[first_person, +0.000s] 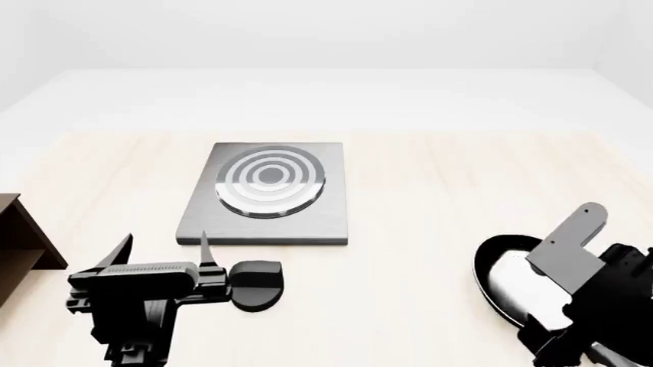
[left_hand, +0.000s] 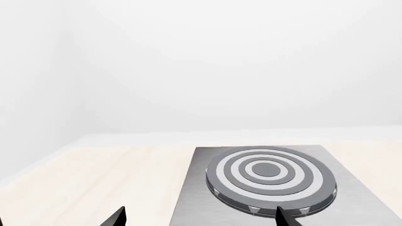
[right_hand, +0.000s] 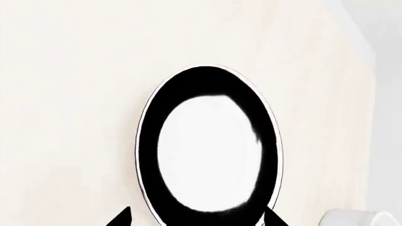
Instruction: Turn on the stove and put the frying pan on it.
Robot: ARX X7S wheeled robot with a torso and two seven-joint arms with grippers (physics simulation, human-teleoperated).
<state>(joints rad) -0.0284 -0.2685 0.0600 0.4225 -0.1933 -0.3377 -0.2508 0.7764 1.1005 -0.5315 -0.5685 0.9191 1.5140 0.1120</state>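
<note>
The stove (first_person: 326, 218) is a grey square plate with a ringed burner (first_person: 269, 180), lying mid-table. Its small black knob (first_person: 257, 285) sits on the table in front of the plate, just right of my left arm. My left gripper (first_person: 165, 245) is open and empty, its tips short of the plate's near left corner. In the left wrist view the left gripper (left_hand: 201, 217) faces the stove (left_hand: 195, 197) and burner (left_hand: 270, 181). The frying pan (right_hand: 210, 146) lies flat at front right, glossy inside. My right gripper (right_hand: 196, 219) is open, fingertips either side of the pan's near rim. The handle is hidden.
A dark brown wooden shelf (first_person: 21, 238) stands at the table's left edge, beside my left arm. A white round object (right_hand: 355, 219) shows partly beside the pan in the right wrist view. Light wooden tabletop (first_person: 429, 191) lies between stove and frying pan (first_person: 502, 279).
</note>
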